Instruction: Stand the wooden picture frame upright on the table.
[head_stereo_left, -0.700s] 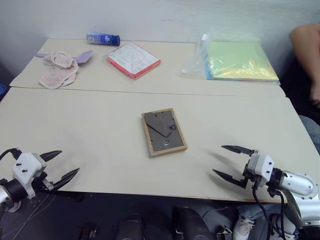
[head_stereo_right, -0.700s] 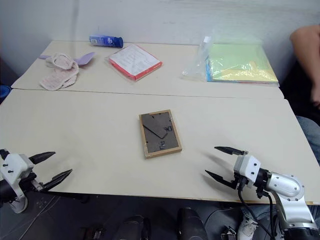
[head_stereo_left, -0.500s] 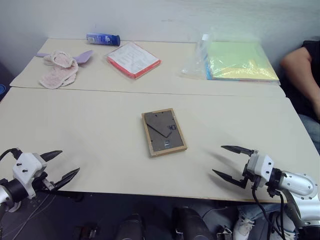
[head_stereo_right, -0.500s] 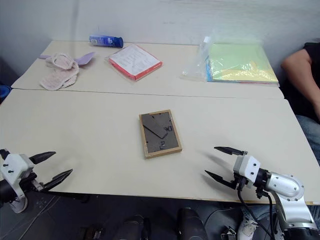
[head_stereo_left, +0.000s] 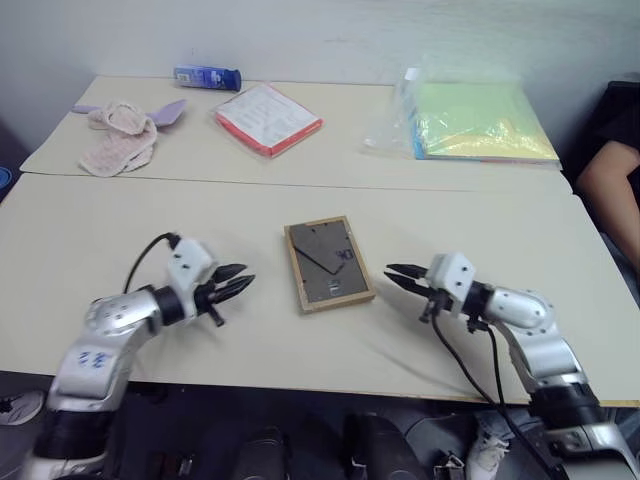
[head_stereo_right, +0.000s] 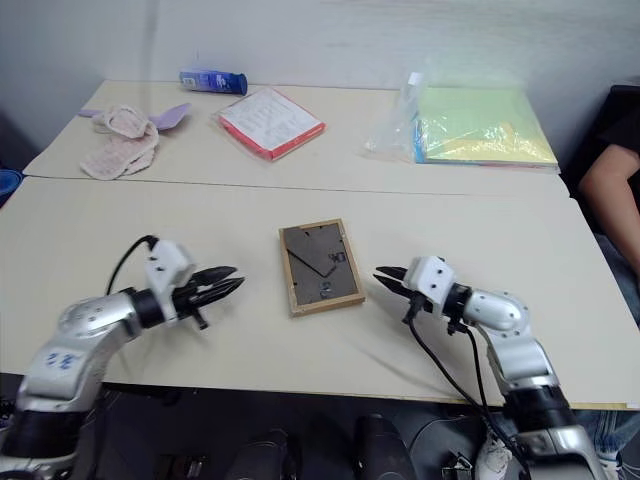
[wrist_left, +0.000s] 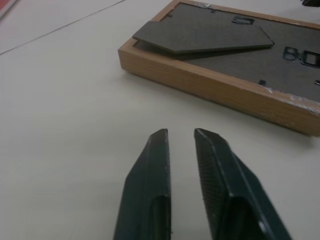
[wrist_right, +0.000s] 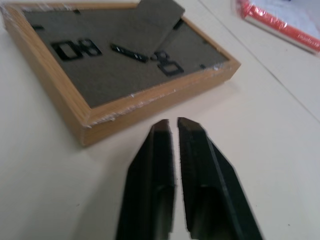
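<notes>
Light wood edges the wooden picture frame (head_stereo_left: 328, 264), which lies flat, face down, near the middle of the pale beige surface (head_stereo_left: 150, 225). Its dark grey-brown back faces up, with the easel stand folded against it.

At the frame's 9 o'clock, the left claw (head_stereo_left: 236, 282) hovers low over the surface, its black fingers (wrist_left: 150, 185) drawn narrow with just a slim gap between the tips, holding nothing. It points toward the frame's long left edge, near it but apart. At the frame's 3 o'clock, the right claw (head_stereo_left: 398, 275) points at the opposite long edge, just beside the lower right corner without touching. Its fingers (wrist_right: 200, 175) are pressed nearly together and carry nothing.

Farther out, a seam runs across the surface beyond the frame. Past it, at 11 o'clock from the frame, lies a red-edged white booklet (head_stereo_left: 267, 119), and beyond that a blue tube (head_stereo_left: 206, 76) on its side. At about 10 o'clock sits a crumpled pink cloth (head_stereo_left: 122, 135). At 1 o'clock, a clear plastic bag (head_stereo_left: 475, 122) holds yellow-green sheets. A person's arm (head_stereo_left: 612, 180) shows at the far right edge, at about 3 o'clock.
</notes>
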